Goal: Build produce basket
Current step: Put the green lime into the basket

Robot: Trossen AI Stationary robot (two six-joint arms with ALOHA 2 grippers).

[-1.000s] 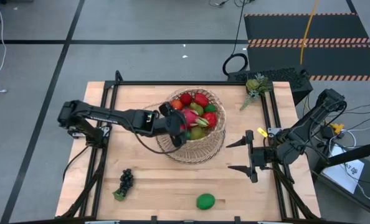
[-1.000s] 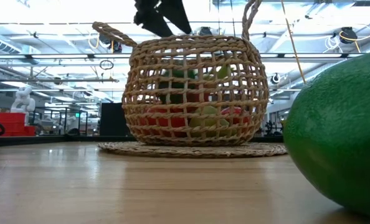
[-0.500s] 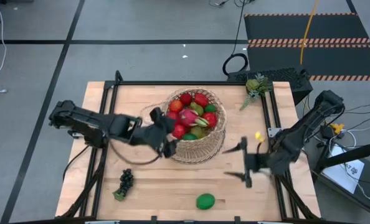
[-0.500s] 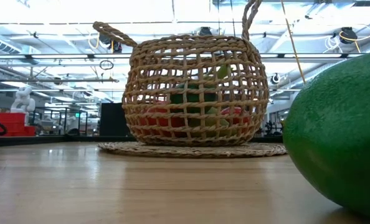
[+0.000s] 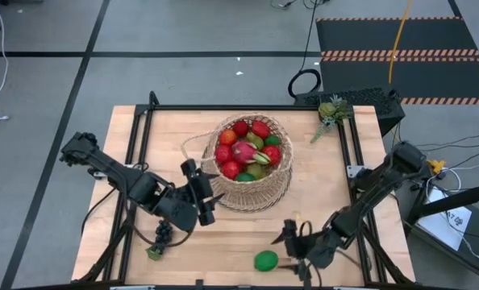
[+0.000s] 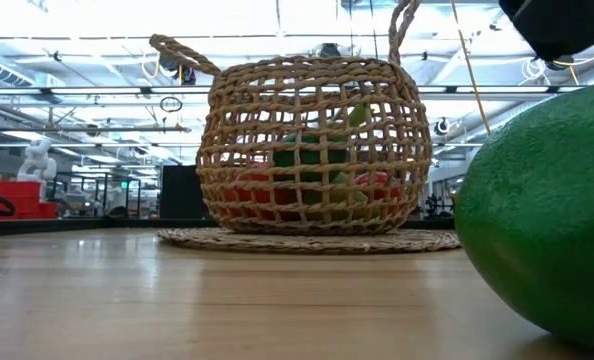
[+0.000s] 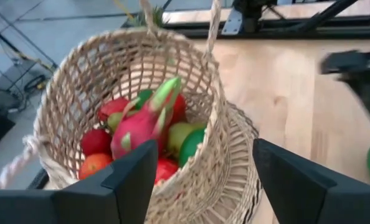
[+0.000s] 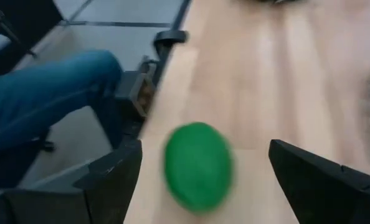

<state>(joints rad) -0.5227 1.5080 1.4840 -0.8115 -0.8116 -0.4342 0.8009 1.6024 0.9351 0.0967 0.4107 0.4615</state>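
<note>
The woven basket [image 5: 251, 165] stands on its flat round base in the middle of the table. It holds red round fruits, green ones and a pink dragon fruit [image 7: 141, 127]. My left gripper [image 5: 206, 187] hovers open just off the basket's near-left side, nothing between its fingers [image 7: 132, 180]. A green lime [image 5: 265, 260] lies on the table near the front edge. My right gripper [image 5: 292, 250] is open just to the lime's right and points at the lime [image 8: 197, 165]. Dark grapes [image 5: 163, 235] lie at the near left.
A small spiky green toy [image 5: 331, 113] lies at the table's far right corner. A black frame rail [image 5: 143, 137] runs around the tabletop. In the right wrist view a person's blue-trousered leg [image 8: 42, 99] shows beyond the table edge. In the low view the lime [image 6: 547, 220] fills the right side.
My left gripper has drawn back from above the basket toward the table's near-left and now sits beside the basket's wall. My right gripper has swung down and toward the near edge, from the basket's right side to the lime. A green fruit has settled lower in the basket; the lime on the table stays in place.
</note>
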